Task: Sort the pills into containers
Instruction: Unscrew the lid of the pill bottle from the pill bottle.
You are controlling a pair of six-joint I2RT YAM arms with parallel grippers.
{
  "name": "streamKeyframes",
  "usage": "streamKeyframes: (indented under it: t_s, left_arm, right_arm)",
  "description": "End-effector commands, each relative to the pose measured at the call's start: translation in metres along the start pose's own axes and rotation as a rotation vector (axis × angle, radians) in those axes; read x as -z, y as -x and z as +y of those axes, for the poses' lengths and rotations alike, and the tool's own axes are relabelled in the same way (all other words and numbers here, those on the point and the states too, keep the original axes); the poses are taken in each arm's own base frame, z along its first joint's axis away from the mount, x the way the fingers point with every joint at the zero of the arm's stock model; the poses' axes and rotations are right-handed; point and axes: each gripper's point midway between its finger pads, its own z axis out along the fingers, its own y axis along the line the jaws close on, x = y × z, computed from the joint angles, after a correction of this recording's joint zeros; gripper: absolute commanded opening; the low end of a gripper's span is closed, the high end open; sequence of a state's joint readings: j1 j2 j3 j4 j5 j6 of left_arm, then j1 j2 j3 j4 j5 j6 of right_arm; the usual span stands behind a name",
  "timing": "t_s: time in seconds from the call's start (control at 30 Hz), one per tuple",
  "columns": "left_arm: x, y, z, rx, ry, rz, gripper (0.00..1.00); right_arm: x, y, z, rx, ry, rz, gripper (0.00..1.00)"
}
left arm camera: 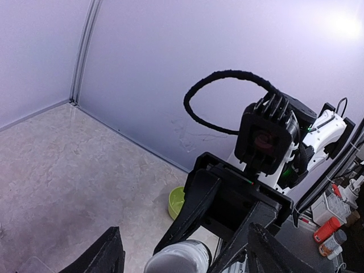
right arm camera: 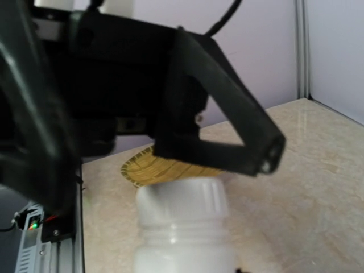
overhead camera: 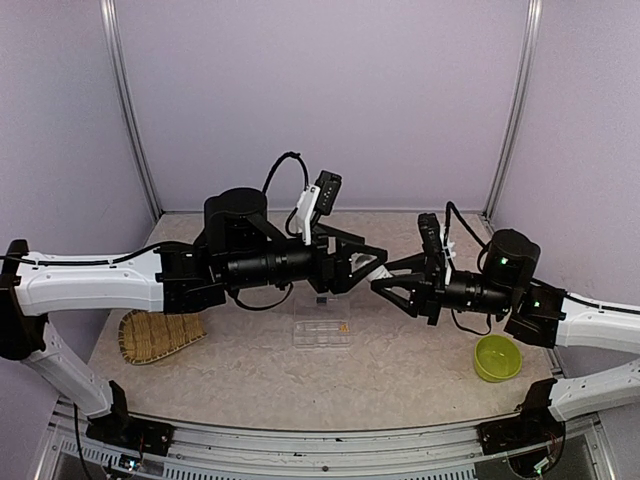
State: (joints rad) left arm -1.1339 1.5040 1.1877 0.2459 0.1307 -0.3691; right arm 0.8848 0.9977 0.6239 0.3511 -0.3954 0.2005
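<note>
R gripper (overhead camera: 380,284) clamped on white bottle (right arm camera: 185,227), mid-air, far-right of clear box (overhead camera: 322,333); L gripper (overhead camera: 378,256) spread open around bottle top

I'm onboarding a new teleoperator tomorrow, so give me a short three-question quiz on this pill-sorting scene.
1. True or false: the woven tray lies on the robot's left side.
2. What does the right gripper hold? A) a white bottle B) a spoon C) nothing
3. In the top view, where do the orange pills lie?
Key: 1 true. 2 A. 3 In a compartment of the clear box.
</note>
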Motion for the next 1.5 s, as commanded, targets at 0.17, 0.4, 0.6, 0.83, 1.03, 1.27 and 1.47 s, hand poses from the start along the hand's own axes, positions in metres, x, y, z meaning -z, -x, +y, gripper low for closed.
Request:
streamKeyframes:
  t_s: [0.17, 0.4, 0.6, 0.83, 1.03, 1.27, 1.47]
  left_arm:
    - [-0.002, 0.004, -0.008, -0.038, -0.05, -0.013, 0.72]
    - [-0.009, -0.002, -0.019, -0.027, -0.12, 0.002, 0.69]
    - [-0.006, -0.005, -0.022, -0.018, -0.137, 0.01, 0.64]
    - [0.0, -0.003, -0.021, -0.017, -0.126, -0.005, 0.58]
    - [0.002, -0.004, -0.017, -0.016, -0.107, -0.004, 0.54]
    - [0.001, -0.003, -0.009, -0.012, -0.062, -0.012, 0.64]
    - [0.002, -0.002, -0.003, -0.011, -0.034, -0.018, 0.72]
  right_arm:
    - [0.0, 0.023, 0.019, 0.029, 0.109, -0.069, 0.16]
    - [-0.004, 0.023, 0.018, 0.006, 0.121, -0.078, 0.16]
    - [-0.003, 0.02, 0.003, -0.003, 0.029, -0.077, 0.16]
    - [-0.001, 0.014, -0.016, -0.019, -0.083, -0.06, 0.15]
    - [0.004, 0.013, -0.022, -0.021, -0.125, -0.068, 0.16]
    - [0.002, 0.012, -0.009, -0.007, -0.049, -0.069, 0.16]
    - [0.003, 0.017, 0.001, 0.012, 0.006, -0.084, 0.16]
